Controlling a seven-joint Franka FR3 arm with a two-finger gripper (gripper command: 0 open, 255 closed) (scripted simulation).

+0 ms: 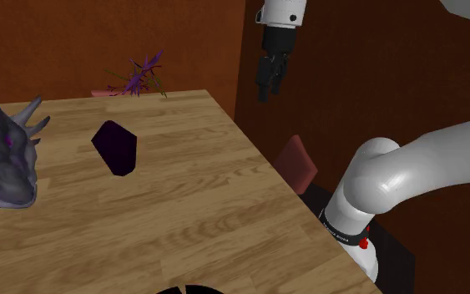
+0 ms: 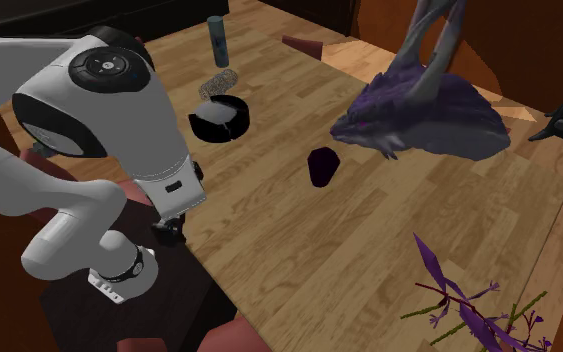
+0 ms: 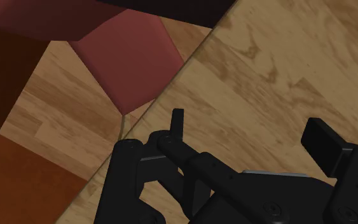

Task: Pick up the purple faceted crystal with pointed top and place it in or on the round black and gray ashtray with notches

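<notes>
Shoulder view, stock as I read it from the remote desk.

1. Surface (image 1: 216,209): pale wood-grain top carrying every item below.
2. Arm (image 1: 408,175): white, rising from beside the surface's stand-side edge.
3. Dragon-like figure (image 1: 3,146): purple-grey and horned, at the edge opposite the stand.
4. Spiky purple plant (image 1: 141,75): at the far edge.
5. Ashtray (image 2: 219,118): round, black with grey, notched rim. It sits near the stand-side edge in the second exterior view, and only its rim shows at the shoulder view's near edge.
6. Crystal (image 1: 116,149): very dark purple and faceted, standing tilted, well in from every edge. It is near the dragon's head and apart from the ashtray.
7. Jaws: spread, holding nothing, raised over the stand-side edge and well apart from the crystal. The wrist view looks down on that edge and a reddish chair (image 3: 126,63).

Handling note, my judgement: the crystal looks rigid, compact and probably light, with smooth facets that may slip. I would grip across two opposite flat faces at mid-body, avoiding the tapered point, and allow for its lean.
</notes>
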